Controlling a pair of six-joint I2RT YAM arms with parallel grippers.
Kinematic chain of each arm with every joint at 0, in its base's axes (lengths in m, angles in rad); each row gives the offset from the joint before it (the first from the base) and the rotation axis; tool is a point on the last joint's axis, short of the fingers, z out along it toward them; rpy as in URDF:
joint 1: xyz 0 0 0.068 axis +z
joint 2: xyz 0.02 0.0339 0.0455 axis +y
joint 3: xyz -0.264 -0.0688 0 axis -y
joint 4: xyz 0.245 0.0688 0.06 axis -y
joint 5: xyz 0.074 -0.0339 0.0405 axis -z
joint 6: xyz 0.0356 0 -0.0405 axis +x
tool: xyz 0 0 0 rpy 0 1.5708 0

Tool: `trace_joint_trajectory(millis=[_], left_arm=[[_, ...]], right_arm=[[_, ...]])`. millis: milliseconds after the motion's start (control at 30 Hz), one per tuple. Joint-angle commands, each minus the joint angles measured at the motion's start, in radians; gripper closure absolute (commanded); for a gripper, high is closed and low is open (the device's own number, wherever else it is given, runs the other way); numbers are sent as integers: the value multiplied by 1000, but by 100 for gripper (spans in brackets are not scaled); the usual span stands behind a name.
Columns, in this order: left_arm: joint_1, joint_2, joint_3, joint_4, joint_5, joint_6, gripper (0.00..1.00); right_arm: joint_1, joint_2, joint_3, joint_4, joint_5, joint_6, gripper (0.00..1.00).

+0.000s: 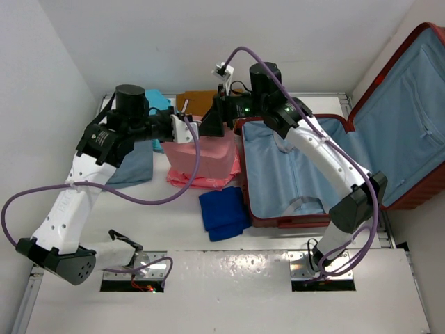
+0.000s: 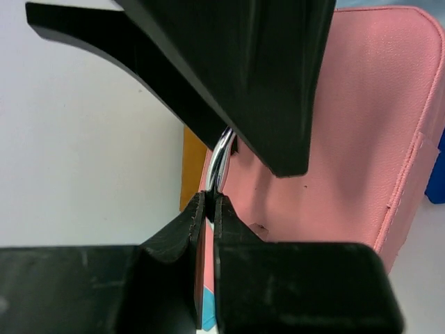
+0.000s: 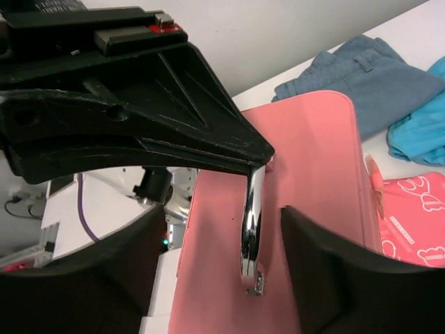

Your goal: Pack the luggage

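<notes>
Left gripper (image 2: 208, 203): jaws pinched down on the chrome handle of the small pink case (image 2: 348, 139). Right gripper (image 3: 226, 233): jaws apart, straddling that handle, no contact that I can see. The case is just left of the luggage (image 1: 278, 221). The luggage lies open on the right side of the surface (image 1: 181, 223), lid (image 1: 410, 97) up against the wall, blue lining (image 1: 274, 174) bare. There's a folded blue cloth (image 1: 224, 212) at its near-left corner.

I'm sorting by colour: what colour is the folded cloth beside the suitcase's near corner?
The folded cloth is royal blue, best seen in the top external view.
</notes>
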Motion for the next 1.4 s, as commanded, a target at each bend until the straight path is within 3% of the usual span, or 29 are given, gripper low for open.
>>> trace_joint_trajectory(millis=[0,100,333,433,467,500,533,633,667,767,967,1267,1367], left_arm=[[-29,-11,58,150,-3,-22,100],[-29,-11,58,160,-3,-22,100],[-47,-11,38,172,-23,-20,100],[-60,-23,-2,219,-49,-66,96],[-60,-23,-14,236,-69,-80,85],[-60,-47,-46,293,-86,-138,55],[-60,-57,-63,327,-129,-177,42],[-60,-90,-101,431,-209,-293,9],[-60,-90,-115,451,-229,-324,2],[-49,-110,-141,531,-290,-447,0],[-40,-112,-154,588,-428,-626,0],[-31,-119,-224,588,-460,-659,0],[-31,-120,-247,588,-460,-659,0]], right_arm=[[15,20,25,-21,-20,-24,39],[35,29,36,-62,-31,-68,46],[32,-3,-1,-118,6,-162,91],[4,-40,-47,-122,31,-168,100],[-7,-66,-59,-119,35,-162,100],[-40,-78,-99,-114,37,-157,100],[-54,-106,-110,-110,35,-142,100],[-143,-185,-191,-105,43,-128,100],[-166,-221,-212,-104,46,-126,100],[-310,-308,-333,-108,54,-134,100],[-479,-466,-537,-95,98,-160,100],[-791,-643,-827,27,218,-154,100],[-876,-682,-915,135,227,-126,100]])
